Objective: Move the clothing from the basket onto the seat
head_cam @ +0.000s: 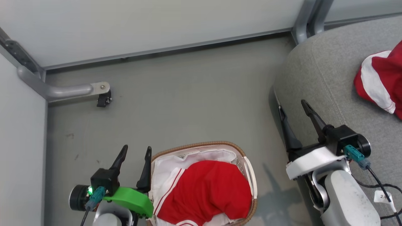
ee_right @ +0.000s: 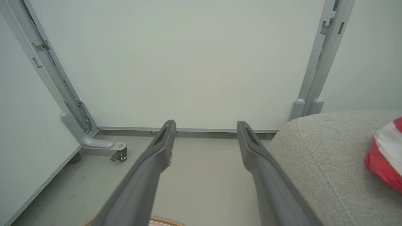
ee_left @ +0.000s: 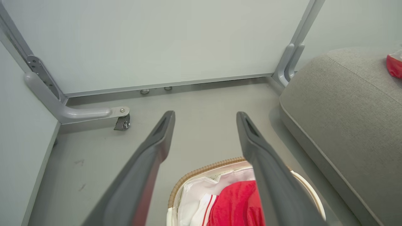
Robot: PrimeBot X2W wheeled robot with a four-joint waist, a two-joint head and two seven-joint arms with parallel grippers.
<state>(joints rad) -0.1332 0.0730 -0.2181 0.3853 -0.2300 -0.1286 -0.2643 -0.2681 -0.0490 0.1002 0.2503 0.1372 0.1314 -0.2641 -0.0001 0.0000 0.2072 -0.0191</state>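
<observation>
My left gripper hangs with its two fingers spread wide and nothing between them, just beside the left rim of the basket, which stands on the floor. My right gripper is just as wide open and just as empty, poised at the near edge of the seat. The clothing I have to take lies heaped in the basket, a bright red mound with red-and-white trim down its left side, resting on the white liner. Another red-and-white garment lies on the seat, well apart from my right gripper. I judge the red piece to be light, limp and not at all fragile: it will not hold a shape, and will sag and trail below whatever fold I pinch. I would come down on the crown of the mound, where the fabric bunches thickest, and close on a good fold of red only. Near the edges the liner sits right under it, and I might catch that too. The basket looks light, so a snag on its woven rim could drag or tip it. I expect I must lift high before carrying across.
</observation>
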